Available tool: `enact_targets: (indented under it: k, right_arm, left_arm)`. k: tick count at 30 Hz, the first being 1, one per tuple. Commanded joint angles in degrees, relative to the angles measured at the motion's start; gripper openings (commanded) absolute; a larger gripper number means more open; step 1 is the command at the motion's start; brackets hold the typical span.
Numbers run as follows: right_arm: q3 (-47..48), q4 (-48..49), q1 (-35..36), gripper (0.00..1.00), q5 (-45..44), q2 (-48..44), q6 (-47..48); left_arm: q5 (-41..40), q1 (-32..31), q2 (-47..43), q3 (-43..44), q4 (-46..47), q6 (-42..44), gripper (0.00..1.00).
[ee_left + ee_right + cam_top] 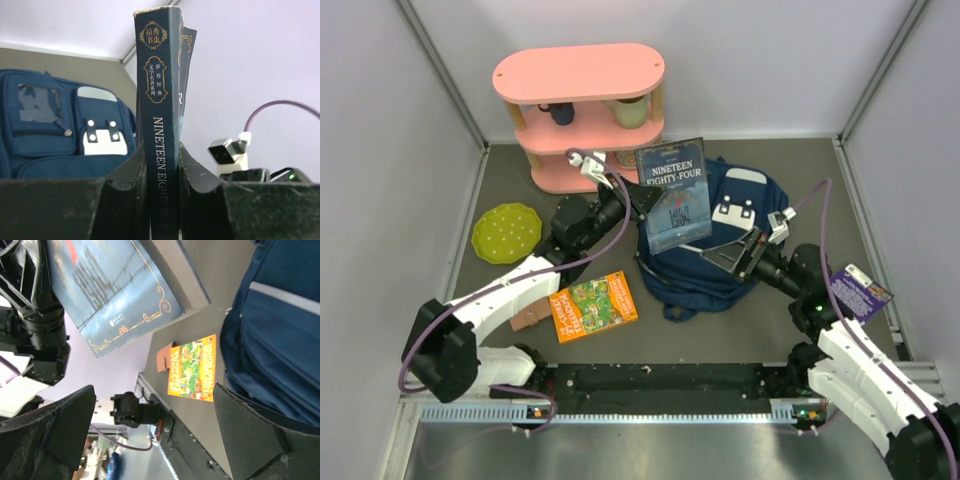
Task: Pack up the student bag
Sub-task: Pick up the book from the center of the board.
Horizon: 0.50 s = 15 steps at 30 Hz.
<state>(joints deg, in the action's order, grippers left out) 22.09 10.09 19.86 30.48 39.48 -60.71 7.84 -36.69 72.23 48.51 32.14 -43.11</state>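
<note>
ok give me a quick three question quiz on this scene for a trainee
1. True or false: the left tool is shut on the dark blue book.
2. Fill in: the right tool, beside the student bag, stands ____.
3. The orange book lies: A) on the table B) inside the student bag C) in the right tool.
Key: 1 true; 2 open; 3 A.

student bag (695,280) half hidden behind book (672,195), shelf items (560,112) indistinct
</note>
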Motion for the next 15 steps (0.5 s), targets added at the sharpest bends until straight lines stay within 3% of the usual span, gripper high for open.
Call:
enact_targets:
  k: [1, 11, 15]
  right_arm:
    - [-1.9, 18.4, 5.9, 0.99, -6.1, 1.7, -8.9]
    - [-1.7, 33.8, 7.7, 0.99, -8.8, 14.3, -11.8]
    - [-3.2, 45.4, 8.0, 0.99, -9.6, 18.7, -13.2]
  left_arm:
    - [-0.4, -0.1, 1.2, -0.4, 21.6, -9.3, 0.00]
    - [0.3, -0.2, 2.0, -3.5, 30.1, -15.2, 0.00]
    - [0.7, -0.2, 3.0, -4.3, 33.8, -18.5, 0.00]
